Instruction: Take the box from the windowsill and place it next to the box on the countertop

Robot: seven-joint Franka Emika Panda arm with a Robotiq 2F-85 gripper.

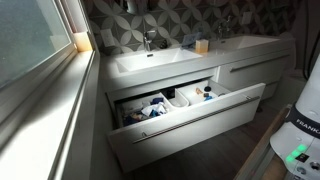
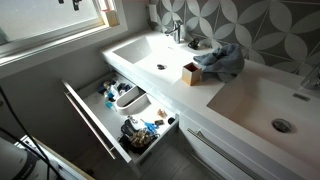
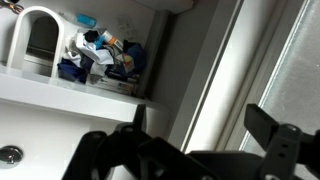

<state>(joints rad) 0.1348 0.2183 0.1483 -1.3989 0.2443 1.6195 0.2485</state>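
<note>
A small pale box (image 1: 82,41) (image 2: 107,6) stands at the far end of the windowsill (image 1: 60,90), next to the vanity; in an exterior view it shows at the top edge. A brown box (image 1: 202,45) stands on the countertop between the two sinks, also seen in an exterior view (image 2: 190,73). In the wrist view my gripper (image 3: 200,130) is open and empty, its dark fingers spread over the window frame and sill. Neither box shows in the wrist view.
A drawer (image 1: 190,112) full of toiletries stands pulled out below the sink (image 2: 150,58), also in the wrist view (image 3: 100,60). A blue-grey cloth (image 2: 222,60) lies beside the brown box. Faucet (image 1: 148,40) behind the sink. Robot base (image 1: 298,135) at the lower right.
</note>
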